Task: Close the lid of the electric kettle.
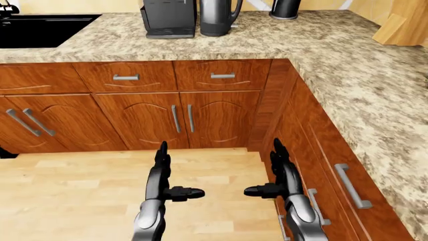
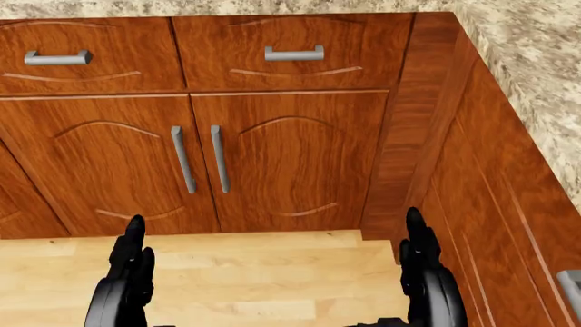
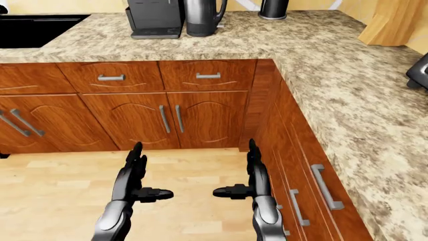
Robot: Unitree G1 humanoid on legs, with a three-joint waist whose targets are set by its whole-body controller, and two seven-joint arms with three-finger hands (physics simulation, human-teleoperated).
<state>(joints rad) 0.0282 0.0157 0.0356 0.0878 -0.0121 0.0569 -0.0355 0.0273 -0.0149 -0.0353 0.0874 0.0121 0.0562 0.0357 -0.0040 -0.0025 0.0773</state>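
Kettle (image 1: 219,16) sits way up at the top of my left-eye view, a grey body with a dark handle on its right side, standing on the speckled granite counter (image 1: 347,75) just beside a dark boxy coffee machine (image 1: 169,18) on its left; its top is cut off by the frame, so I cannot tell how the lid stands. Another dark round vessel (image 1: 285,8) stands further right on the same counter, and a black sink (image 1: 40,29) fills the top left corner. Down low, my left hand (image 1: 162,178) hangs over the pale wooden floor (image 1: 74,196), fingers stretched up and spread, thumb jutting toward the middle, holding nothing. My right hand (image 1: 281,178) mirrors it, fingers open and pointing up, thumb aimed inward, empty as well, and it sits just beside the cabinet run on the right. Both hands are well apart from the kettle, far below the counter edge. Reddish wooden cabinets (image 2: 281,163) with grey bar handles (image 2: 293,53) fill my head view, two drawers above two doors. A light wooden block (image 3: 391,22) stands on the counter at top right of my right-eye view.
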